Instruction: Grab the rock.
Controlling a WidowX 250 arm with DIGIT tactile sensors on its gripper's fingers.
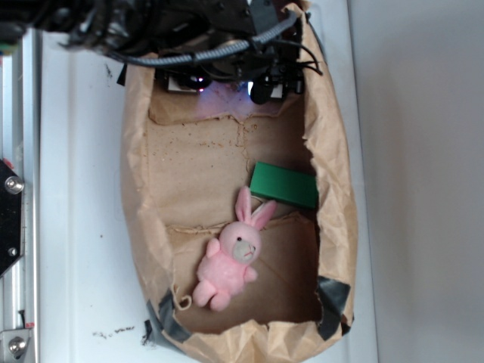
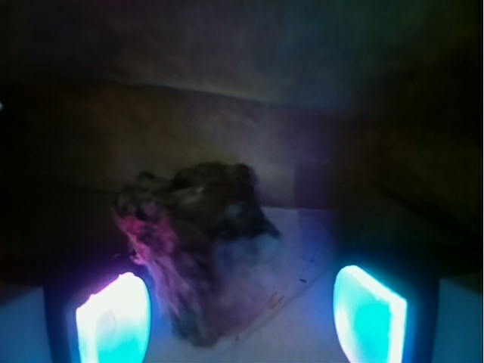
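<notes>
In the wrist view the rock, a rough dark brown-grey lump, sits between my two glowing fingers. It lies close to the left finger, and a wide gap separates it from the right finger. My gripper is open and straddles the rock low over a pale floor. In the exterior view the gripper hangs at the far end of the brown paper-lined box, casting a purple glow. The rock is hidden under it there.
A green rectangular block lies mid-box near the right wall. A pink plush bunny lies toward the near end. Crumpled paper walls rise on all sides. A metal rail runs along the left.
</notes>
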